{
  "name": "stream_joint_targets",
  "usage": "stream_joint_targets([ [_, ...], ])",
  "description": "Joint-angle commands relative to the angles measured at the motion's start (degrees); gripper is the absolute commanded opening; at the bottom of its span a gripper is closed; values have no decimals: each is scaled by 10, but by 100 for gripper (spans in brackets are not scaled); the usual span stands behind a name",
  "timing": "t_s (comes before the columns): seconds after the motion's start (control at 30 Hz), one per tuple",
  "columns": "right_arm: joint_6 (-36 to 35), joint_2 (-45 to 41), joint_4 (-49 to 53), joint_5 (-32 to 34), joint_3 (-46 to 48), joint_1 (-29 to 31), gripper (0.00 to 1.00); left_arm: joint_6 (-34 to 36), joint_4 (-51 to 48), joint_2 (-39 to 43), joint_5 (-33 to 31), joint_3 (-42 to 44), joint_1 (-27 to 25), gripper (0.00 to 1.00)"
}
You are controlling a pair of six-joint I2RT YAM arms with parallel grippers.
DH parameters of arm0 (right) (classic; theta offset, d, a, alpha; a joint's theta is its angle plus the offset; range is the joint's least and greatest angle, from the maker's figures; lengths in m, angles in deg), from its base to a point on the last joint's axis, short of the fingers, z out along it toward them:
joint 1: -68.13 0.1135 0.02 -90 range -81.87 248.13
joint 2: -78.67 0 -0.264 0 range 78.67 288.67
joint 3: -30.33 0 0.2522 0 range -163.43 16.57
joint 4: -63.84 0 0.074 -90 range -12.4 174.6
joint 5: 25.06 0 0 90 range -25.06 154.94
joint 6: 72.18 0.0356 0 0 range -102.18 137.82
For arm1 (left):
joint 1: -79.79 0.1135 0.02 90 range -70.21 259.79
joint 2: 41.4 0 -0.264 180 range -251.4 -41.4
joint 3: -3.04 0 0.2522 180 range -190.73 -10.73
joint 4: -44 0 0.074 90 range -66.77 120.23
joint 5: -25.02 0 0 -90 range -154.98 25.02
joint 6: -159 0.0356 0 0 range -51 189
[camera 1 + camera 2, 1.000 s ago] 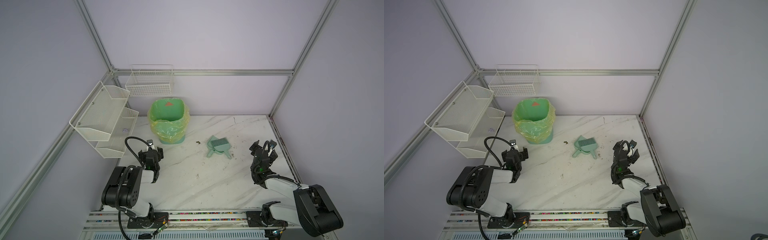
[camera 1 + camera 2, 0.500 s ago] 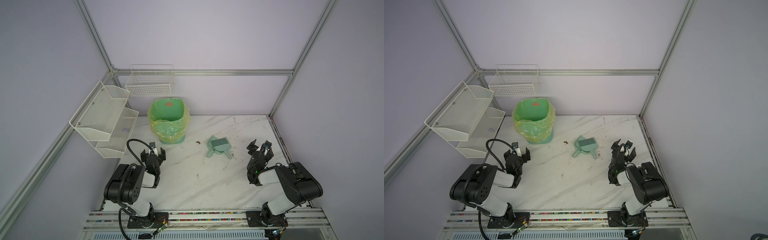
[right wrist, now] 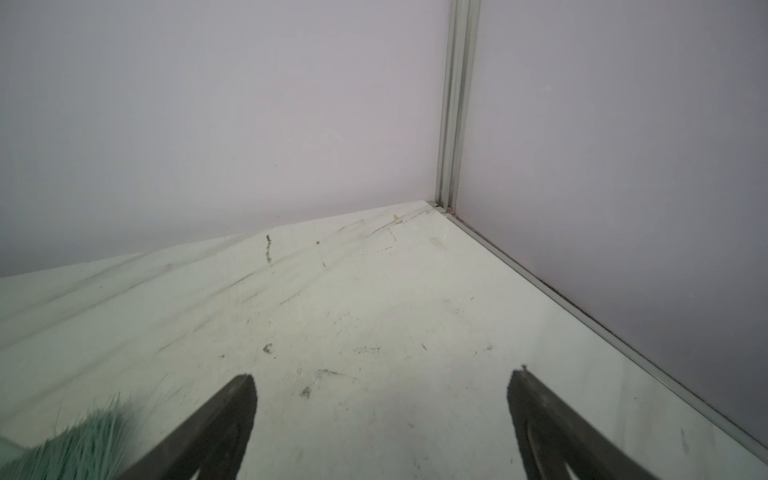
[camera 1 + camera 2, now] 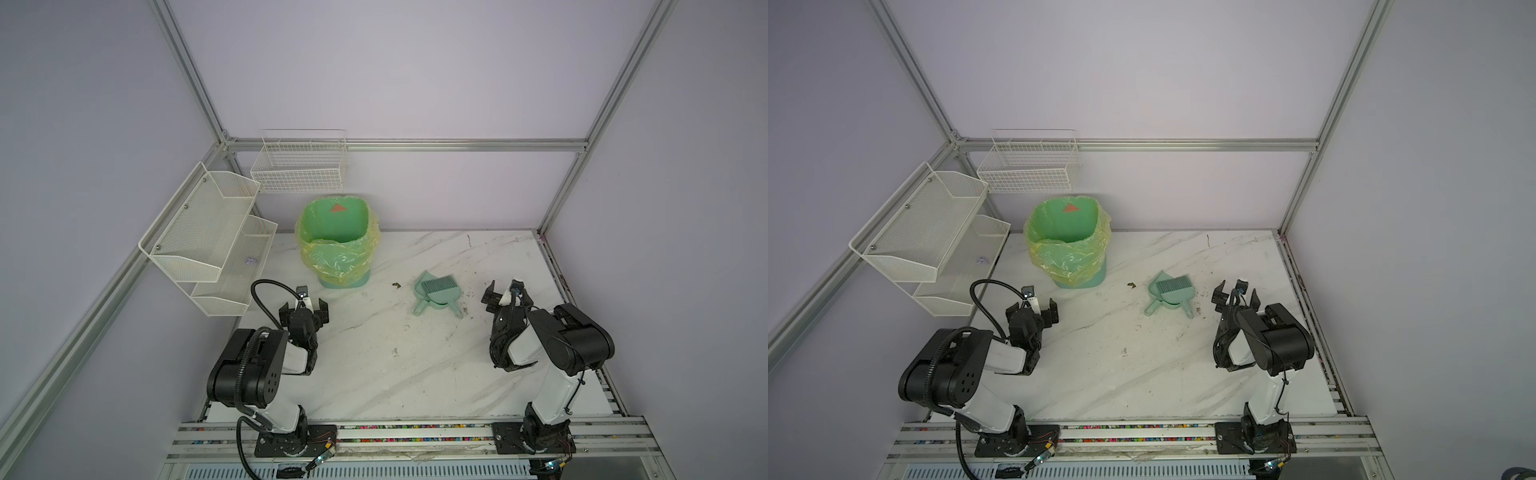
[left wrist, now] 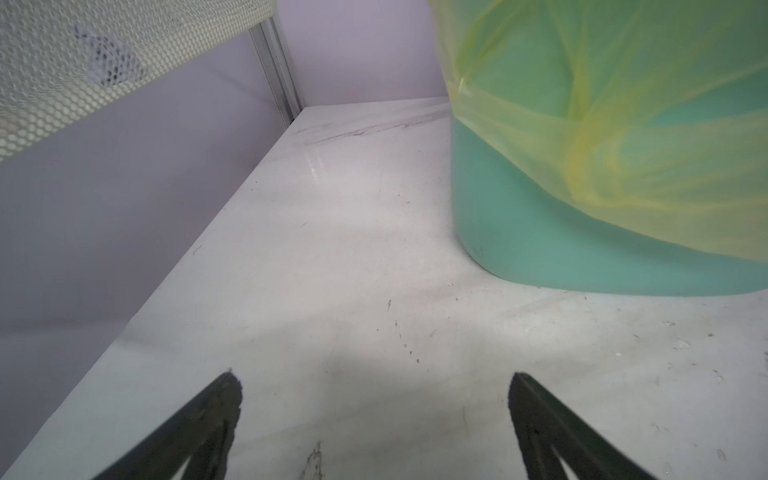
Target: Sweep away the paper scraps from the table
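Note:
No paper scraps show in any view; they are hidden or out of view. The white marble table carries scuffs and grey veins. My left gripper hovers low at the table's left, just in front of the green bin, open and empty. My right gripper sits low at the right, beside the dustpan, also open with bare table between its fingers.
A teal dustpan with its brush lies mid-table; the bristles are beside my right gripper. A green bin with a yellow liner stands back left. White mesh shelves hang on the left wall. A tiny brown speck lies near the dustpan.
The right arm has lifted its elbow and folded up over its base. The right gripper has shifted slightly left toward the dustpan. Both grippers stayed open.

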Motion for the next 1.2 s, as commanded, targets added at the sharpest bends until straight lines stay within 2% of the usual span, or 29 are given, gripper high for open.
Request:
stream_joint_targets([
  [0.0, 1, -4, 26, -37, -45, -25, 97, -12, 6, 13, 18, -40, 5, 100],
  [0.07, 40, -20, 92, -68, -60, -50, 97, -12, 5, 13, 20, -40, 6, 100],
  [1.17, 27, -21, 75, -71, -56, -58, 97, -12, 4, 14, 21, -40, 7, 100],
])
